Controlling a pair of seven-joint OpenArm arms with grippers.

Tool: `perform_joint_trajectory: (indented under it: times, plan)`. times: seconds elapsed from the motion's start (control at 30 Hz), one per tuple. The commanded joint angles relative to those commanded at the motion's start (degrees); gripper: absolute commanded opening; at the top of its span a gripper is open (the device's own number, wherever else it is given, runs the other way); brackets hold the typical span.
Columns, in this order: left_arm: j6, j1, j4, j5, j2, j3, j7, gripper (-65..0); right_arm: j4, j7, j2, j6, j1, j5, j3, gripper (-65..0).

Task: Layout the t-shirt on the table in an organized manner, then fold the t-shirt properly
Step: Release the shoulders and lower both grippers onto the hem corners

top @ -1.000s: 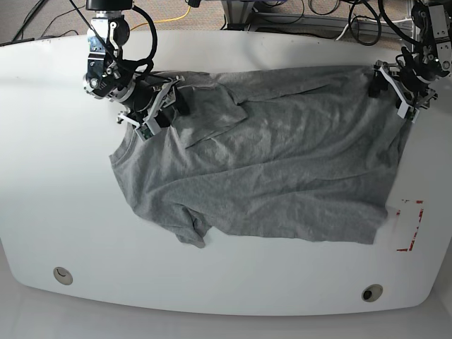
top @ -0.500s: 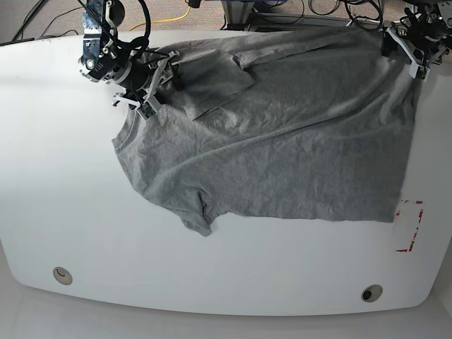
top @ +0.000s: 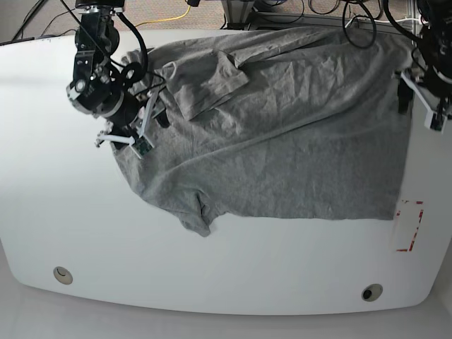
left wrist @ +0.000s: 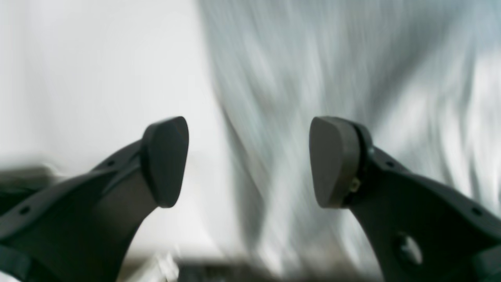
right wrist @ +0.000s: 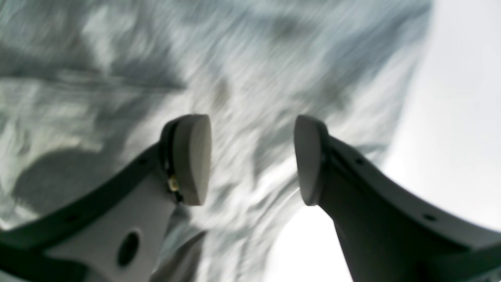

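A robotics lab, clearly: white tabletop (top: 42, 141) marked with red tape (top: 409, 224), loose cables (top: 176, 10) trailing behind it.

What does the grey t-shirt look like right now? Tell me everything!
The t-shirt is heather-grey, soft-looking cloth, wrinkled and spread over the far half of the white table. One sleeve is folded back on top near the far edge; the other pokes toward the near side. Both open grippers, left and right, sit at its side edges without gripping it.

One t-shirt (top: 282, 134). One worktop (top: 63, 212) with two round holes (top: 63, 275) (top: 371, 292) and one red tape outline (top: 409, 226) at 4 o'clock. Two pincers: left pincer (top: 417, 99), right pincer (top: 138, 127).
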Motion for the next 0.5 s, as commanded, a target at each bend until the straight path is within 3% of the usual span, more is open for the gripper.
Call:
perform_joint_trajectory:
  times: [0.23,0.5]
  plan:
    - [0.0,-15.8,-9.7,7.4,0.3,9.1,0.0,-20.6,-17.7,0.4,-0.8,0.00,15.3,0.1,-0.2,-33.0]
    - [0.0,-26.8,-29.5,13.2,3.8,14.8,-7.8,-20.6,-39.2,10.4,-1.8,0.00,26.1,0.1,-0.3,-33.0]
